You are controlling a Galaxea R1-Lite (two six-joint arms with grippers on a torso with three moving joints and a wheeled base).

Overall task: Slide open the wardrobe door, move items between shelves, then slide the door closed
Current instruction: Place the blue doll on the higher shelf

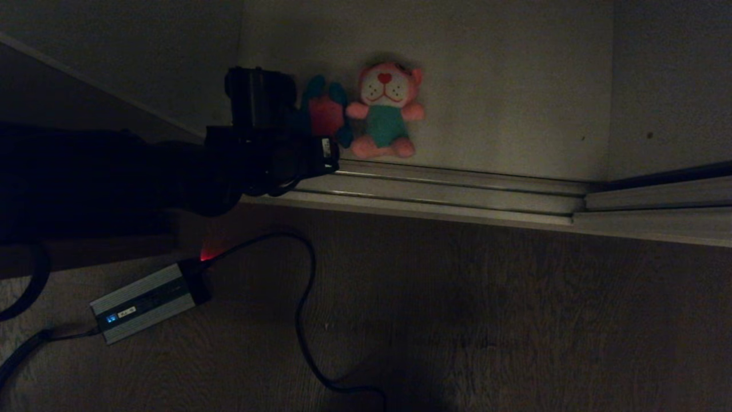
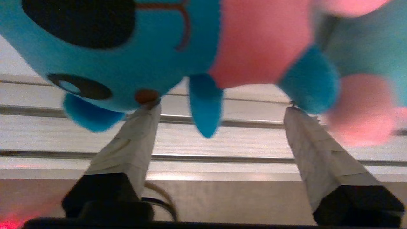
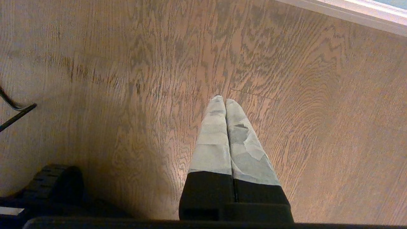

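The teal-blue plush toy with a pink shirt sits on the off-white shelf, right beside the pink plush toy in a teal shirt. My left gripper reaches in from the left at the teal toy. In the left wrist view the teal toy fills the space just past my left gripper, which is open wide with nothing between its fingers; their tips lie against the toy's head and foot. The pink toy is at its side. The grey sliding wardrobe door stands at the right. My right gripper hangs shut over the floor.
The ribbed pale metal floor track runs along the shelf's front edge. On the wood floor lie a silver power box and a looping black cable. A brown side panel is under my left arm.
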